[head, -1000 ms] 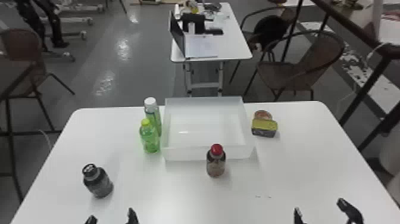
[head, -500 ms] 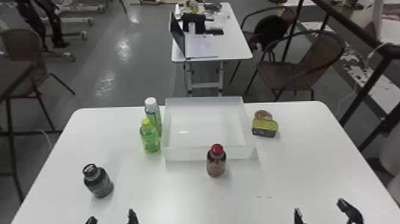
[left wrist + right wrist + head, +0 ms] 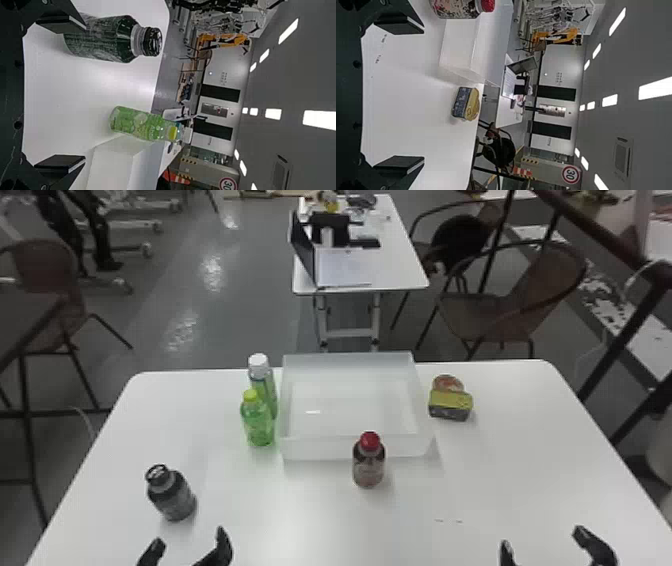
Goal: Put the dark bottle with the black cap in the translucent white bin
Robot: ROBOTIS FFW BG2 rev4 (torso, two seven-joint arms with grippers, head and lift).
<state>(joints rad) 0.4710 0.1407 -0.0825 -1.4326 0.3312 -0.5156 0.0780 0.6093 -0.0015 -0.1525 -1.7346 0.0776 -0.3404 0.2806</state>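
White table [image 3: 500, 470] beneath dark bottle [image 3: 172, 496]

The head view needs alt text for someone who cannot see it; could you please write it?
The dark bottle with the black cap stands on a white table, left of a translucent white bin. Two green bottles, a red-capped bottle and a tin are around the bin. Left gripper and right gripper are open below.

The left black two-finger gripper [image 3: 189, 536] and right black two-finger gripper [image 3: 543, 537] are low in the head view, each with fingers wide apart.
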